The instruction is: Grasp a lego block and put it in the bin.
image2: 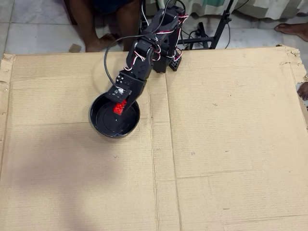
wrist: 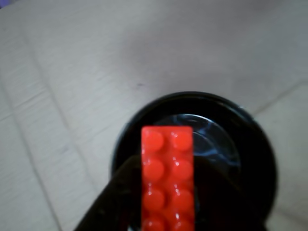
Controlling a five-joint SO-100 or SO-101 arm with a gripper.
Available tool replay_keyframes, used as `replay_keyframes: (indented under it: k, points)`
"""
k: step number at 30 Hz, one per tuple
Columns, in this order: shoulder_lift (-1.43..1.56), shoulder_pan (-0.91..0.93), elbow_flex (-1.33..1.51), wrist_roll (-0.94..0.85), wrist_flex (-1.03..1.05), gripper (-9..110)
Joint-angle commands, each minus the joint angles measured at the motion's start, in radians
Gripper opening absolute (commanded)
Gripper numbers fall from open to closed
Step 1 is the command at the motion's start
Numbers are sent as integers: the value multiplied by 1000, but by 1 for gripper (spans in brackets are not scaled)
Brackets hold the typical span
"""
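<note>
Red lego block lengthwise between fingers, above bin.

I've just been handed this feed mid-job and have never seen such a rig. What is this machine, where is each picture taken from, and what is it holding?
The machine is a small black robot arm with a two-finger gripper, standing at the far edge of a large sheet of brown corrugated cardboard that covers the work surface.

The overhead view comes from a fixed camera looking straight down. The wrist view comes from a camera riding on the arm, looking along the gripper.

The gripper is shut on a small bright red plastic lego block with studs; in the wrist view it fills the lower middle. Under it sits the only other thing on the cardboard: a round, shallow, glossy black bowl, the bin. In both views the block is over the bowl's opening, still held, not yet dropped.
</note>
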Motion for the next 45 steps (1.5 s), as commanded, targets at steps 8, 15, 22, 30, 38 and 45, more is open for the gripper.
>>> replay_keyframes:
  k: [8,15,22,30,38,45]
  points:
    - [34,57,-5,-5,-15,3]
    - [34,52,11,-5,-15,16]
    - [35,48,17,-5,-15,16]
    - [49,-37,17,3,-5,16]
    - [51,-176,15,-3,-12,16]
    - [98,-331,23,-14,-2,16]
